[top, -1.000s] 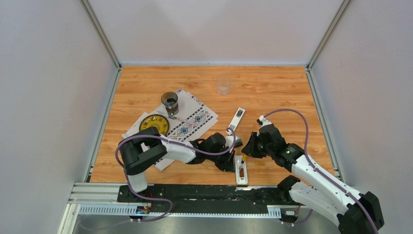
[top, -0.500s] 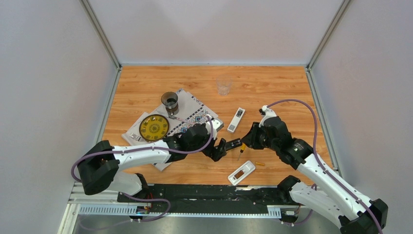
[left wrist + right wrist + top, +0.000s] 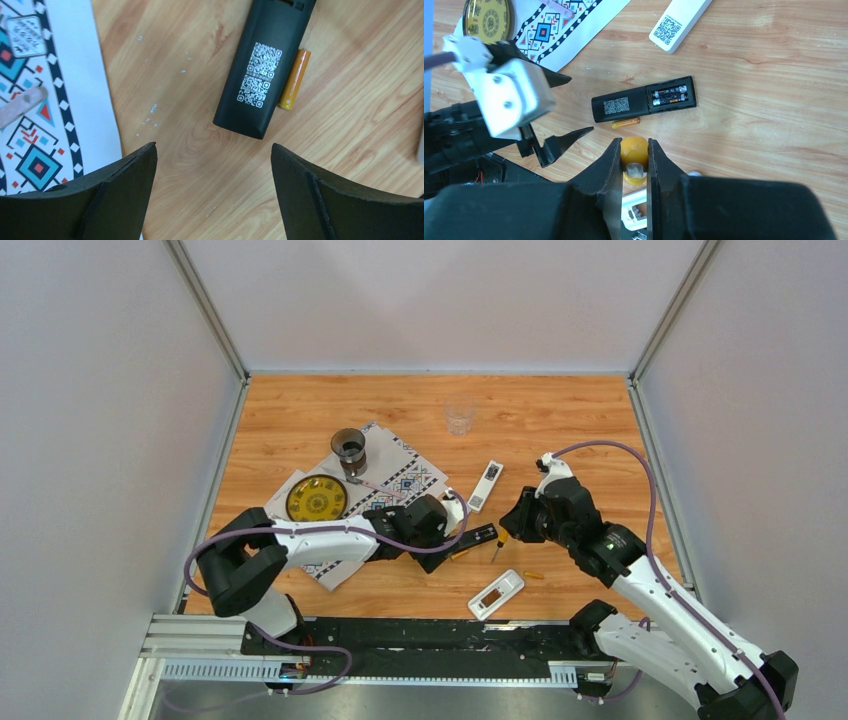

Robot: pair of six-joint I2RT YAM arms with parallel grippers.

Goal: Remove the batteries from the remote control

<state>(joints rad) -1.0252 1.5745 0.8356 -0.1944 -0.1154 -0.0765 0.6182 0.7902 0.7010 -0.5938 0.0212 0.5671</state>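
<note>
The black remote control (image 3: 474, 536) (image 3: 265, 65) (image 3: 644, 100) lies back up on the wooden table, its battery bay open. Two batteries (image 3: 669, 95) sit inside the bay. One loose orange battery (image 3: 295, 79) (image 3: 626, 122) lies alongside the black remote, and another (image 3: 534, 575) lies right of the white remote (image 3: 496, 593), which rests near the front edge with its bay open. My left gripper (image 3: 212, 147) (image 3: 436, 549) hangs open and empty just short of the black remote's end. My right gripper (image 3: 633, 150) (image 3: 512, 527) is shut on an orange-handled screwdriver (image 3: 634, 152), above the table right of the black remote.
A second white remote (image 3: 486, 484) (image 3: 680, 22) lies behind the black one. A patterned cloth (image 3: 395, 482) at the left carries a yellow dish (image 3: 316, 498) and a dark cup (image 3: 348, 448). A clear glass (image 3: 459, 418) stands at the back.
My left gripper opened and moved away from the white remote, which now lies slanted near the front edge. The left arm then drew back left to the black remote. The right gripper lifted back slightly.
</note>
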